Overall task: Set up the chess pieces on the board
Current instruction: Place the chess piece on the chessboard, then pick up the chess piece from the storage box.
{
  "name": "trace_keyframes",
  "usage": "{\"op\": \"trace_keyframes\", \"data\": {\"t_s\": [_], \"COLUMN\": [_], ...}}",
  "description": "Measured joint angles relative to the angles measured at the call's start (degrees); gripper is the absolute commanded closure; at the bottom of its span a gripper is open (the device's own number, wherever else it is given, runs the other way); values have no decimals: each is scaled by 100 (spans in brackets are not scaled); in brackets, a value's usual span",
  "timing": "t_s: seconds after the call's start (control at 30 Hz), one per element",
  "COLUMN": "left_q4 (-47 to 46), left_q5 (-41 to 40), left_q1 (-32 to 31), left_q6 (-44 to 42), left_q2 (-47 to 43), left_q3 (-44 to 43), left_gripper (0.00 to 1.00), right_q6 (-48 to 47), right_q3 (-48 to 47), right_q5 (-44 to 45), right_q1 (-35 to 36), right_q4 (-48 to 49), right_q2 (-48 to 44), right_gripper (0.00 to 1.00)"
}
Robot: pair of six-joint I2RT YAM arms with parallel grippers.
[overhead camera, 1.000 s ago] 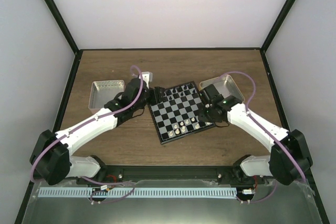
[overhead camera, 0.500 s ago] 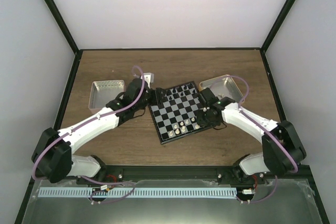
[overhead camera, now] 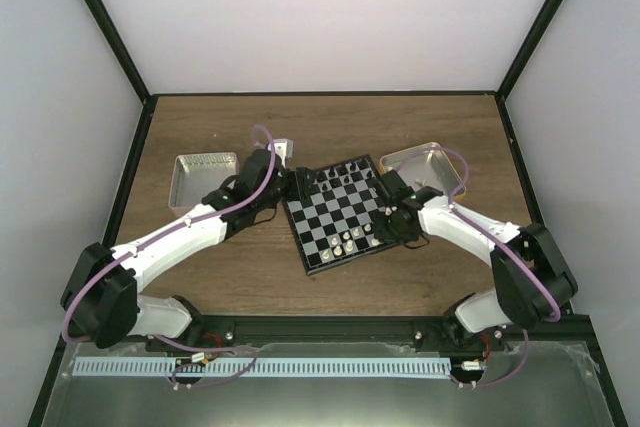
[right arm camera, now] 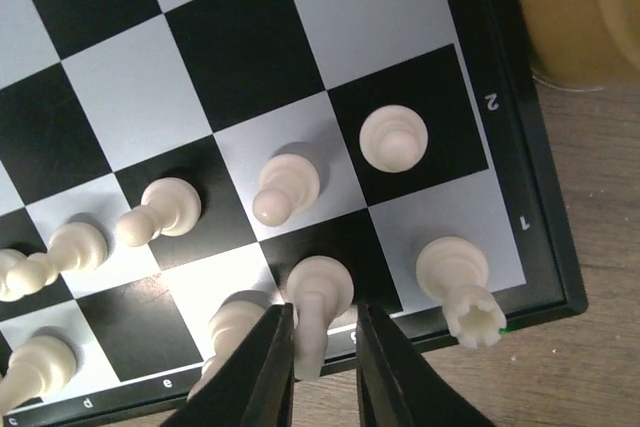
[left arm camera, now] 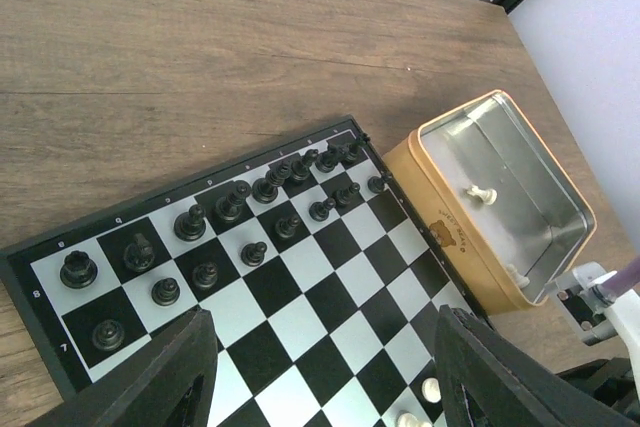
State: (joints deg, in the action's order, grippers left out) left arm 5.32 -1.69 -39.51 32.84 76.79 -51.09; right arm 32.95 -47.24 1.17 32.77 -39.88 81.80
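Top cam sat high behind arm bases, looked down, far, whole surface [overhead camera: 200,277] covered. Left wrist cam looked obliquely across board [left arm camera: 300,287] toward tan tray [left arm camera: 440,215]. Right wrist cam looked near-vertical, very close, at board's numbered edge. All three shared board.

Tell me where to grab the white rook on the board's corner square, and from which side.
Probably from straight above, pinching the rook on its round body just under the notched top. It stands on its base, with white pieces on the squares next to it, so a sideways approach would likely knock them.
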Motion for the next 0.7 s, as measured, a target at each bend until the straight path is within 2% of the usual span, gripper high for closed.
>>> {"op": "trace_keyframes", "data": {"t_s": [0.2,0.37,0.43,0.57,0.7], "left_q4": [4,7,7,2,9], "left_q5": [-13,-24,-24,-39,-22], "left_q1": [17,33,37,42,42], "left_q6": [0,0,0,4,15], "left_q2": [0,0,-2,-22,-72], "left_q3": [0,0,2,50,85], "left_gripper": [39,38,38,38,38], "right_q6": [28,116,144,216,105], "right_q3": [-129,-575,-656,-660,-741], "right_q5": [94,452,577,750,793], "right_q1": [0,-55,-195,-1154,-1904], "right_q4": [-269,-446,-363,87,680], "right_q2": [-90,-503,-675,-839,-586], "right_gripper": [71,69,64,55,51]}}
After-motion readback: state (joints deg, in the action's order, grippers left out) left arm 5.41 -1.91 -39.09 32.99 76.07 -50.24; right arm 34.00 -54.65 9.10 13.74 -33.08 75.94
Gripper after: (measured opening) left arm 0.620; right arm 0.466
